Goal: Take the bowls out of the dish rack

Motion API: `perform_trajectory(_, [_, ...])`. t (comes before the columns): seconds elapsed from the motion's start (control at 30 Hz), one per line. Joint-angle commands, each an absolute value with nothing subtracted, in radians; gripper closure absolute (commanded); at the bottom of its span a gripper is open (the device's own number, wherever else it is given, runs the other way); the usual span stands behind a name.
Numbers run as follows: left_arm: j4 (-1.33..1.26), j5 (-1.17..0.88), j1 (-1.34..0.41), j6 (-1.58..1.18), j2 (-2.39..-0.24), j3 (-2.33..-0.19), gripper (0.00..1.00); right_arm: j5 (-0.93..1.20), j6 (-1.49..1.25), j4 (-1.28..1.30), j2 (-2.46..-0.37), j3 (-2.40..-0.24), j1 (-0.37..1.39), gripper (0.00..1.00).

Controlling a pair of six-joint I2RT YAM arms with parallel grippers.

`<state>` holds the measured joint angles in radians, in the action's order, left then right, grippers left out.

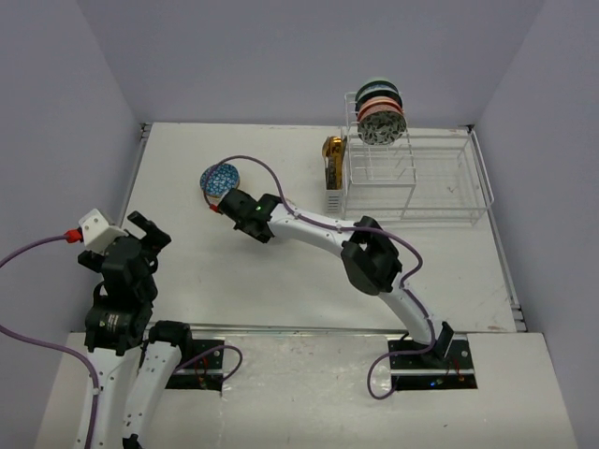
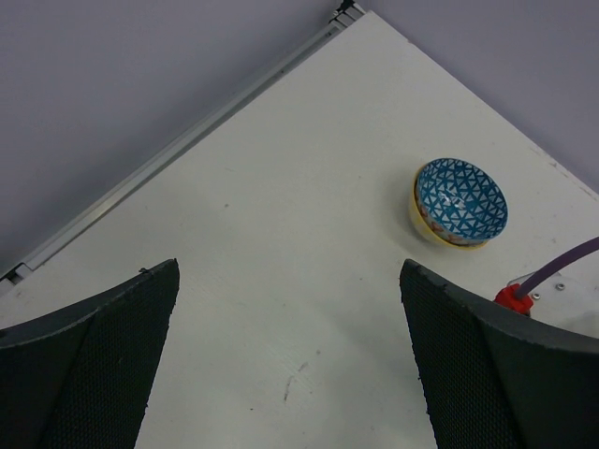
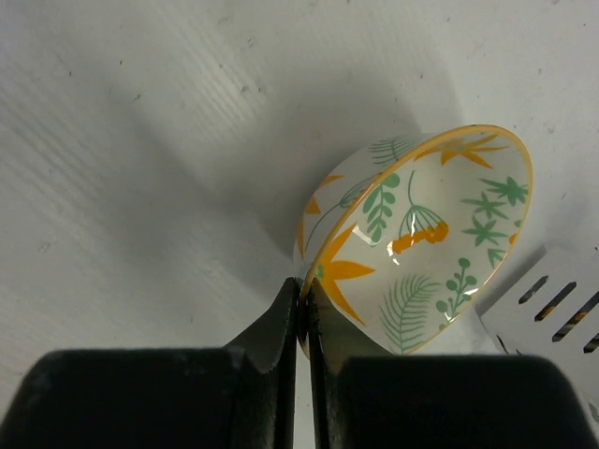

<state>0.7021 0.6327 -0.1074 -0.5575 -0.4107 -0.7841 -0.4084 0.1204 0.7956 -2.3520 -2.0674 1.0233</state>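
Right wrist view is showing your right gripper [image 3: 301, 292] clamping shut on the rim of a cream bowl [image 3: 426, 234] with orange and green leaves, one finger inside and one outside. The bowl is tilting on its side; whether it is touching the table [image 3: 122, 140] cannot be told. The top view is not showing you that bowl. There a blue bowl [image 1: 220, 178] is lying just beyond the same gripper, far left of centre. Your left gripper [image 2: 288, 309] is standing wide open, holding nothing. Other bowls [image 1: 379, 114] are standing on edge at the far left end of the dish rack [image 1: 421, 182], far right. Judging by the glaze, you are handling something stiff, slick and breakable, and a thin rim pinch is bearing its full weight; a deeper bite on the wall is looking safer
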Motion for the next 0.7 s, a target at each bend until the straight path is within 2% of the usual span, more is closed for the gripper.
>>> perform_trajectory(0.0, [0.683,0.647,-0.115,-0.56,-0.402,-0.807,0.0,-0.439,0.184,0.903,-2.315,-2.1,1.043,1.0])
perform_trajectory(0.3, [0.666,0.615,-0.118,-0.542,-0.402,-0.798,0.0,-0.417,0.184,0.977,-2.309,-2.054,1.046,0.99])
perform_trajectory(0.37, [0.661,0.611,-0.118,-0.537,-0.4,-0.796,0.0,-0.416,0.172,0.962,-2.286,-2.036,1.049,0.84])
perform_trajectory(0.4, [0.658,0.604,-0.118,-0.535,-0.402,-0.795,0.0,-0.41,0.17,0.947,-2.277,-2.031,1.052,0.65])
perform_trajectory(0.53, [0.64,0.571,-0.12,-0.517,-0.411,-0.787,0.0,-0.367,0.161,0.92,-2.212,-2.034,1.057,0.52])
perform_trajectory(0.57, [0.634,0.566,-0.12,-0.512,-0.413,-0.787,0.0,-0.354,0.157,0.917,-2.177,-2.039,1.057,0.47])
perform_trajectory(0.6, [0.634,0.56,-0.12,-0.509,-0.417,-0.784,0.0,-0.348,0.15,0.911,-2.155,-2.042,1.057,0.38])
perform_trajectory(0.67, [0.634,0.558,-0.12,-0.511,-0.416,-0.785,0.0,-0.339,0.14,0.913,-2.108,-2.06,1.058,0.33])
